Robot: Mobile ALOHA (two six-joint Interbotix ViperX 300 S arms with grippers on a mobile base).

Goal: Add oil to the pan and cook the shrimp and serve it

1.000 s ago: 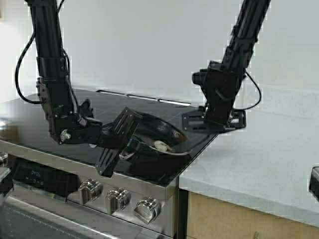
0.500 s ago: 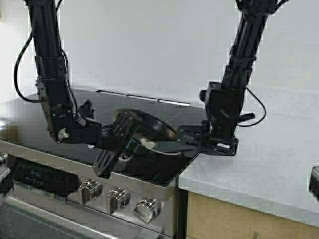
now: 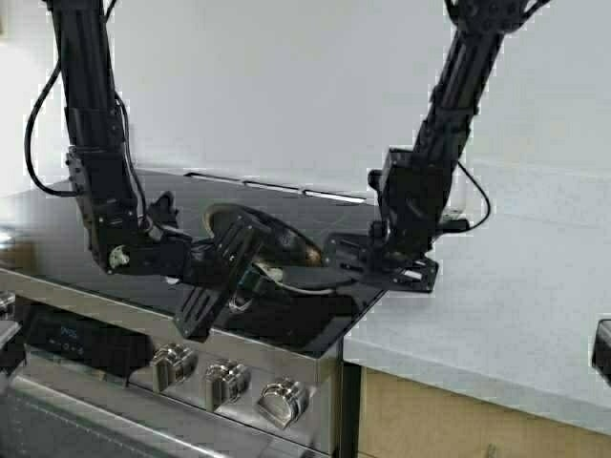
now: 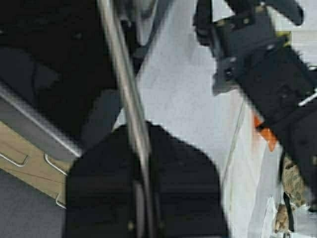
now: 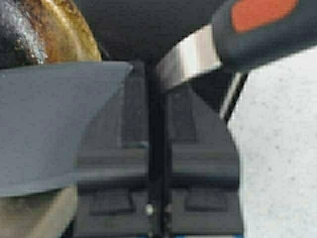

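My left gripper (image 3: 232, 264) is shut on the short metal handle (image 4: 125, 84) of the pan (image 3: 279, 240). The pan is lifted off the black cooktop (image 3: 86, 221) and tilted. A small pale piece, the shrimp (image 3: 271, 276), shows at the pan's low side. My right gripper (image 3: 361, 260) sits just right of the pan, shut on a spatula. The spatula's grey blade (image 5: 49, 134) reaches toward the pan's golden-brown inside (image 5: 64, 29); its black handle carries an orange patch (image 5: 260, 12). The oil is out of view.
Steel knobs (image 3: 227, 382) line the stove's front edge below the pan. A white counter (image 3: 496, 305) runs to the right of the stove. A dark object (image 3: 601, 351) stands at the far right edge.
My right arm has dropped and swung left, bringing the spatula to the pan. The pan has tipped up more steeply and the shrimp has slid left in it.
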